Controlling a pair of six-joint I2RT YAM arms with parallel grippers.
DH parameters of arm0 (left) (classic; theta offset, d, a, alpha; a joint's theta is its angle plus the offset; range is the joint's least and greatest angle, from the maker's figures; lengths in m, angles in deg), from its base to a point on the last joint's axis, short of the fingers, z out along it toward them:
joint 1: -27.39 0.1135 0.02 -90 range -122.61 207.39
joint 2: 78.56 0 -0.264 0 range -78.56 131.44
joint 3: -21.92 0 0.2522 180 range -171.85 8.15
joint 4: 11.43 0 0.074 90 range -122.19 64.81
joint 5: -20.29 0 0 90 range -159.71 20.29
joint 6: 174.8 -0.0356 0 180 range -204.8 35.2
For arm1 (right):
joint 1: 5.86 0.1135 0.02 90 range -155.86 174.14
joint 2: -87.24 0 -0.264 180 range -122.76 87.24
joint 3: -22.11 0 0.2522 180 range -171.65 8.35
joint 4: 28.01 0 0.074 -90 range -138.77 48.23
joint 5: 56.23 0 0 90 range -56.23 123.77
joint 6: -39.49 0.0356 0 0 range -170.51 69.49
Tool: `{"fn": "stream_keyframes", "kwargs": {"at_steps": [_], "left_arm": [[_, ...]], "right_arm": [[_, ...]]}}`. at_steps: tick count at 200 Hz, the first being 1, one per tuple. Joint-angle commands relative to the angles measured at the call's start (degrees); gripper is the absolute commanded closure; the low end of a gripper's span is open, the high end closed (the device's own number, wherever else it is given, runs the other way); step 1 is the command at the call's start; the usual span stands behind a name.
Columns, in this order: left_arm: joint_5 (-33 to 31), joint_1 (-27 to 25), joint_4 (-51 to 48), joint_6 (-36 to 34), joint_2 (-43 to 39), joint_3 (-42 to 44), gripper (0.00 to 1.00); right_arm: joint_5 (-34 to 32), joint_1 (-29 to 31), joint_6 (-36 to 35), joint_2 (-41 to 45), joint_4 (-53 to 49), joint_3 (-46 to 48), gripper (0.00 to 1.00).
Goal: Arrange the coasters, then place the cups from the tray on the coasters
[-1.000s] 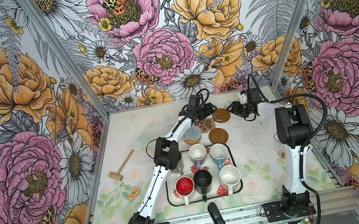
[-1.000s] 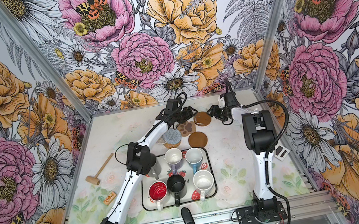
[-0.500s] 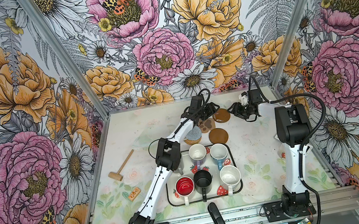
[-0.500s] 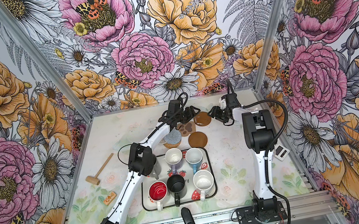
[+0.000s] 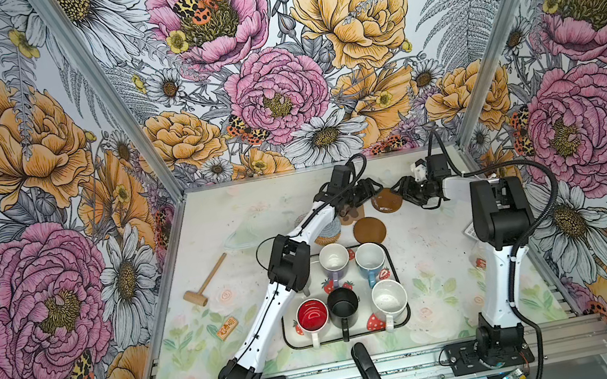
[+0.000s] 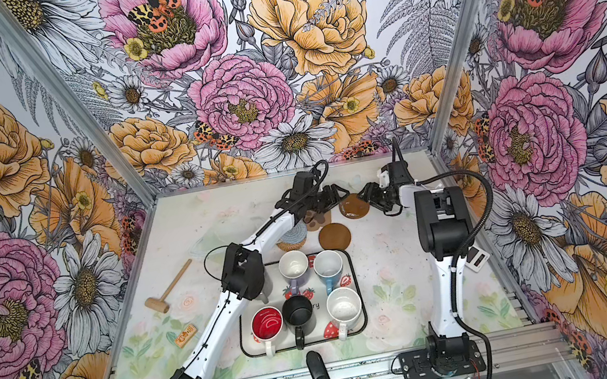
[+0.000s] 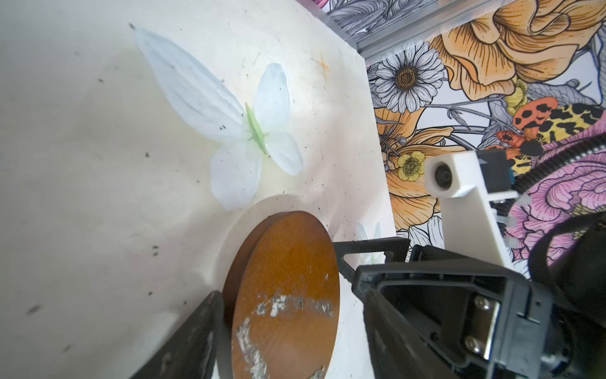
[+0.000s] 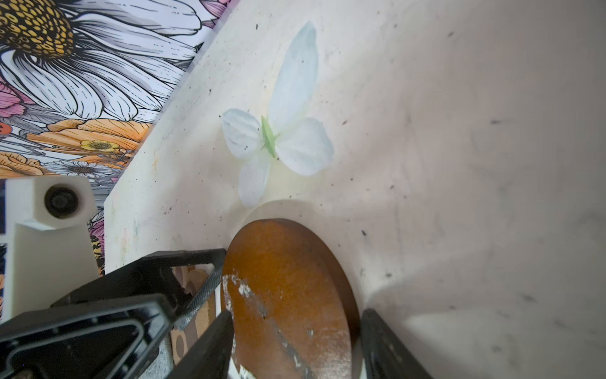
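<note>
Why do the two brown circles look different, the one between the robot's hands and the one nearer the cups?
The far brown circle is tilted up off the table, held between the two grippers; the near brown circle lies flat, untouched. The far one has pale scrapes; the near one looks plain. Both are round, brown and similar in size.

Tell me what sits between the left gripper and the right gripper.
A scraped brown round disc coaster, tilted; both top views and both wrist views show it.
</note>
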Motion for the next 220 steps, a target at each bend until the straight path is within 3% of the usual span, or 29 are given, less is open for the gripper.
{"fn": "stream_keyframes", "kwargs": {"at_steps": [1, 103, 220], "left_arm": [[3.11, -1.77, -1.08, 0.01, 1.29, 0.96, 0.31], [5.61, -4.57, -2.15, -0.26, 0.38, 2.55, 0.33], [5.91, -5.35, -2.12, -0.26, 0.45, 2.46, 0.33]], "right_arm": [[-0.25, -0.77, -0.06, 2.56, -0.37, 2.30, 0.37], [-2.34, -4.57, -0.49, 10.22, -0.42, 10.11, 0.38], [-2.00, -7.42, -0.55, 12.39, -0.45, 12.88, 0.38]]}}
